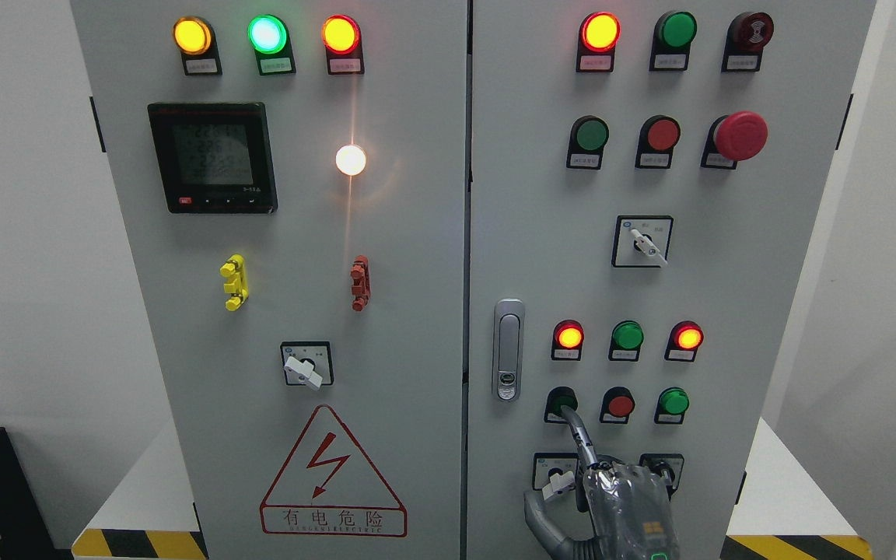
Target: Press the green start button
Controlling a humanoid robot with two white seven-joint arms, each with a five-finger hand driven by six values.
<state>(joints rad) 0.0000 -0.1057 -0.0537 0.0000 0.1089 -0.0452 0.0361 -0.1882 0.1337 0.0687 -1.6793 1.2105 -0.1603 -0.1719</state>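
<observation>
Right hand point(619, 498), silver-grey, index finger point(575, 429) extended, other fingers curled, holding nothing; fingertip touched round green start button point(561, 402) on grey cabinet door point(728, 272).

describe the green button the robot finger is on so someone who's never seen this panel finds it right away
Start at the silver door handle on the right-hand cabinet door. Just right of the handle's lower end runs a row of three pushbuttons: green, red, green. The green start button is the leftmost, nearest the handle, and the only one with the robot hand touching it by an extended finger.
</observation>
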